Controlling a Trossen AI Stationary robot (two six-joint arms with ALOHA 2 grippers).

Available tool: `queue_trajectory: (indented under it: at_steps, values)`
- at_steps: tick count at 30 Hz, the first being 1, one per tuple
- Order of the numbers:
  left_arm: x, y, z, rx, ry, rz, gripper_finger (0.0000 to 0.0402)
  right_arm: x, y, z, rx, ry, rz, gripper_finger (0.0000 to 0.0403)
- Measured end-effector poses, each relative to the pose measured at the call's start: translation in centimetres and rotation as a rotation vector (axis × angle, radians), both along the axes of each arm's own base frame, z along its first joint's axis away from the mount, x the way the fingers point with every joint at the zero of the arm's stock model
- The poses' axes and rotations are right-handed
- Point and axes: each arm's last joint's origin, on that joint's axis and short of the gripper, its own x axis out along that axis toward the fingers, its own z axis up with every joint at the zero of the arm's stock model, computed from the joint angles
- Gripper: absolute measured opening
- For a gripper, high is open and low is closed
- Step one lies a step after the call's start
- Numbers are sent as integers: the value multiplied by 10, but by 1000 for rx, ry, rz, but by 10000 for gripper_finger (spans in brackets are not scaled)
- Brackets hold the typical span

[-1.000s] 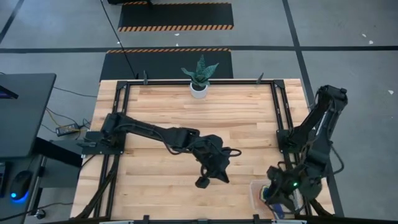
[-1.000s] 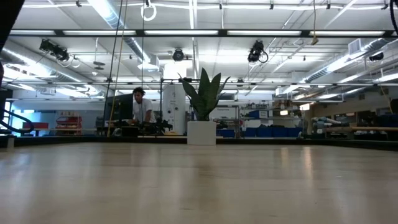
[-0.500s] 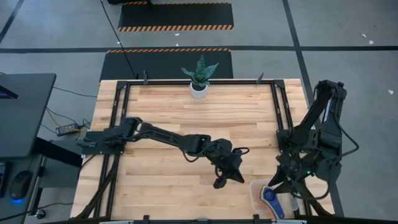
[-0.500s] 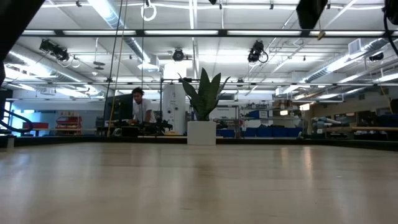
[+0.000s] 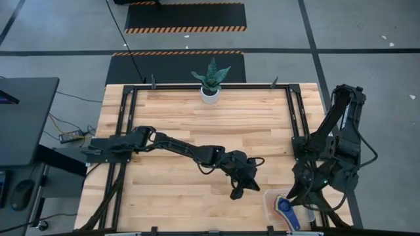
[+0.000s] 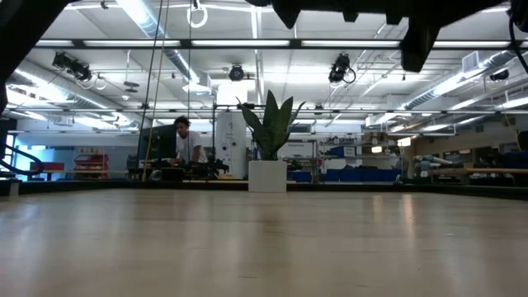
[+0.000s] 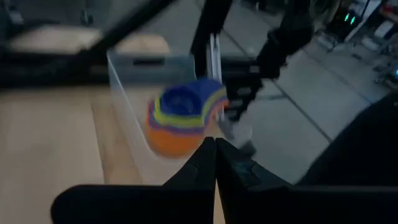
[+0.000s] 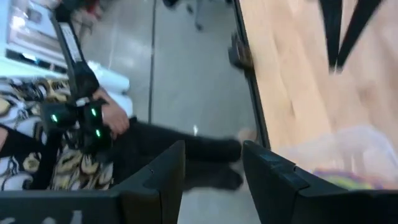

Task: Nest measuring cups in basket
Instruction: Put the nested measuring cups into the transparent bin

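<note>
A: What is seen in the clear, round-cornered basket (image 5: 270, 204) at the table's near right?
B: Smooth nested measuring cups (image 7: 182, 118), blurred.
A: And the grippers?
B: The left gripper (image 5: 236, 193) is pressed shut, empty; the right gripper (image 8: 211, 171) is parted, nothing held.

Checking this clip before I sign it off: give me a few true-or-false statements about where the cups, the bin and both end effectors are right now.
1. The stacked cups sit inside the clear bin. True.
2. The left end effector is holding a cup. False: its fingers are shut on nothing.
3. The bin is at the table's near right corner. True.
4. The right end effector is shut. False: its fingers are apart, with nothing between them.
5. The potted plant stands inside the bin. False: it stands at the table's far edge.
</note>
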Motion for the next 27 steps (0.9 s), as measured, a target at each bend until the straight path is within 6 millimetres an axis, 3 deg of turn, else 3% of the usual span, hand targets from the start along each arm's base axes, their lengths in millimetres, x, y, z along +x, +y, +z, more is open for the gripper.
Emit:
queue_trajectory:
  at_steps: [7,18,27]
  values:
    - [2,3,5,-8,-41,8,13,-1,7,-1,63,73,99,167]
    - [1,1,5,-10,-45,3,13,3,14,14,193,-36,120,167]
    - [1,1,6,-9,-47,3,13,8,17,10,133,-92,60,167]
